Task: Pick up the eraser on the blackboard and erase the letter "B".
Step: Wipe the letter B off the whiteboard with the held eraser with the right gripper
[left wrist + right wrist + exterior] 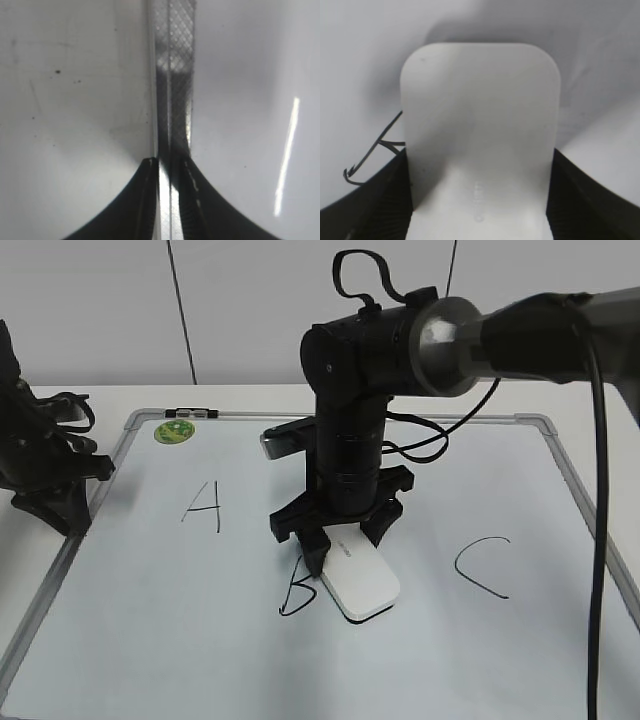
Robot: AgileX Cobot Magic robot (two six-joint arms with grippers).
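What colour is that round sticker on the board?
Green, the round sticker; the exterior view shows it best.

White eraser (358,582), black letter "B" (296,592), pale bluish blackboard (150,620), green sticker (174,431).

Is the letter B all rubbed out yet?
Not yet. The letter B is mostly there; the eraser, in the right gripper, covers its right edge.
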